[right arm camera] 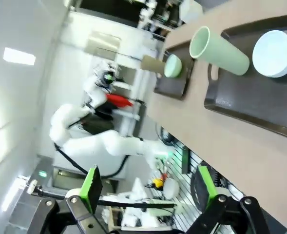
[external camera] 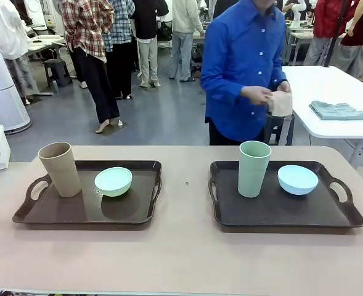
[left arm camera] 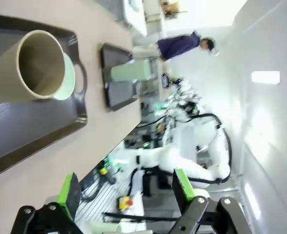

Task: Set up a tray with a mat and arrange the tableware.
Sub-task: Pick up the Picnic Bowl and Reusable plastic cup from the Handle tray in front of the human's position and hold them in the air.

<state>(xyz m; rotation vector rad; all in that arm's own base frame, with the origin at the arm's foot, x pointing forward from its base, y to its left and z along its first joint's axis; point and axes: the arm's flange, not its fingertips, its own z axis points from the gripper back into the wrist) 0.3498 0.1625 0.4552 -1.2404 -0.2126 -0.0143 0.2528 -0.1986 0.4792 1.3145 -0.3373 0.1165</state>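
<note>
Both arms' jaws are hanging released at the worktop's (external camera: pixel 181 253) near side, the upright tan cup (external camera: pixel 60 169) standing nearer the left arm, the sage green cup (external camera: pixel 254 168) nearer the right.

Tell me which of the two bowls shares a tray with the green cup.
The pale blue bowl, beside the green cup on the right tray. The mint bowl sits on the left tray with the tan cup.

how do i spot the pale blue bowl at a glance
On the tan table, take the right-hand dark tray. The pale blue bowl sits on it, right of a tall sage green cup. It is low and round, bluer than the mint bowl on the left tray.
</note>
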